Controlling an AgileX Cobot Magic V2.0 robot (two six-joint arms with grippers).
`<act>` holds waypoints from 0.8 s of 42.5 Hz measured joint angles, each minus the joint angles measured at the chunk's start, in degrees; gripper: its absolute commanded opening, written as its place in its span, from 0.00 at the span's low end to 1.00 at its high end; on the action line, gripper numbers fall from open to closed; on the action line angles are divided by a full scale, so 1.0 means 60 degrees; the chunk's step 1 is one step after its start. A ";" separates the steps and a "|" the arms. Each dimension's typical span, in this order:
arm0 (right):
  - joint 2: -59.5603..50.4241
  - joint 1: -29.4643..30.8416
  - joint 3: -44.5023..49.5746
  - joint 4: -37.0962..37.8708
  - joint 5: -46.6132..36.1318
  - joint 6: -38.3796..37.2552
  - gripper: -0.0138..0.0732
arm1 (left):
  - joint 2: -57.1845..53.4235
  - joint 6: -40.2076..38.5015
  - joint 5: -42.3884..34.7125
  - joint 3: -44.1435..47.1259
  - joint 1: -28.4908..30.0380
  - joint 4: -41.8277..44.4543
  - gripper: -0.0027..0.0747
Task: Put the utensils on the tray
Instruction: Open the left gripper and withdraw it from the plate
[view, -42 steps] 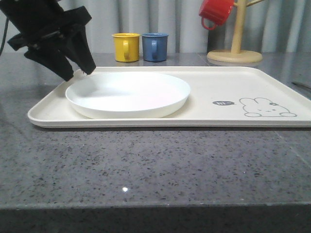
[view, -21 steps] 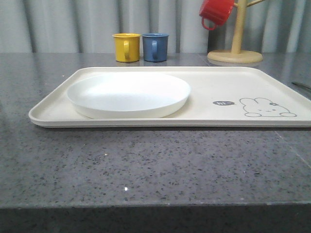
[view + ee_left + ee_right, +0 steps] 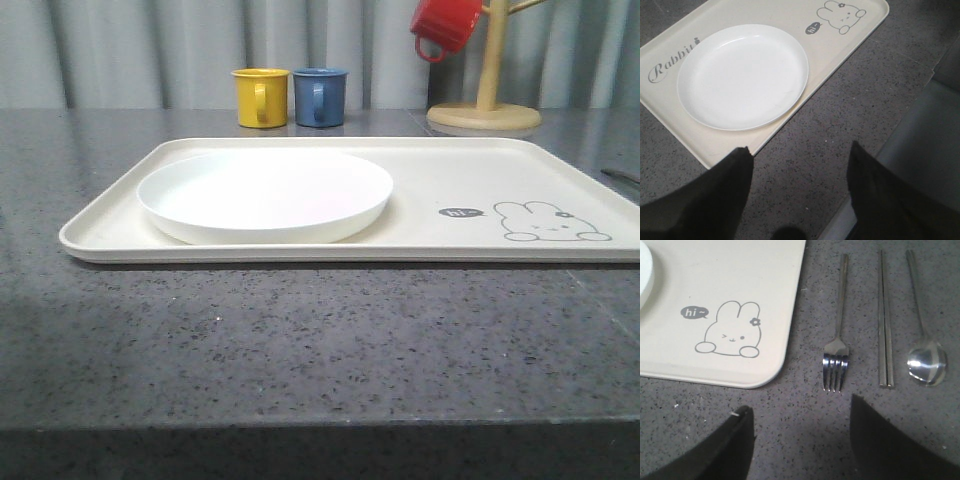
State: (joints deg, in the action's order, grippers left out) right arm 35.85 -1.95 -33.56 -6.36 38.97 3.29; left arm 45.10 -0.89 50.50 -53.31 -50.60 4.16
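Observation:
A cream tray [image 3: 560, 160] with a rabbit drawing lies on the dark speckled counter, and a round white plate [image 3: 265, 193] rests on its left half. The left wrist view shows the same plate [image 3: 742, 75] on the tray [image 3: 837, 55], with my left gripper [image 3: 799, 155] open and empty above bare counter beside the tray's edge. In the right wrist view a silver fork [image 3: 838, 335], a pair of chopsticks [image 3: 885, 325] and a spoon [image 3: 925, 350] lie side by side on the counter beside the tray [image 3: 740, 280]. My right gripper [image 3: 800, 415] hangs open and empty, short of the fork's tines.
A yellow mug [image 3: 260, 97] and a blue mug [image 3: 319, 96] stand behind the tray. At the back right a wooden mug tree [image 3: 485, 100] carries a red mug [image 3: 444, 25]. A pale grey surface [image 3: 925, 145] borders the counter's edge in the left wrist view.
One second ago the left gripper hung over the tray's far left corner in the front view; it has since left that view. The plate and tray have not moved.

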 measured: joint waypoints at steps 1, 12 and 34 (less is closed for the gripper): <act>0.0000 0.0000 -0.0024 0.0028 0.0000 0.0000 0.68 | -0.0195 0.0000 0.0000 0.0071 0.0000 0.0000 0.57; 0.1054 0.0000 -0.1571 0.0281 0.0482 0.0000 0.62 | -0.0901 -0.0007 -0.0022 0.0367 0.0000 0.0000 0.57; 0.6816 0.0953 -0.5693 0.0288 0.3911 -0.0077 0.61 | -0.0901 -0.0022 -0.0043 0.0373 -0.0022 0.0000 0.57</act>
State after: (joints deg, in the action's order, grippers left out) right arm 76.75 3.76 -67.72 -4.64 62.44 2.82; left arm 39.70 -1.02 50.25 -51.07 -50.73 4.16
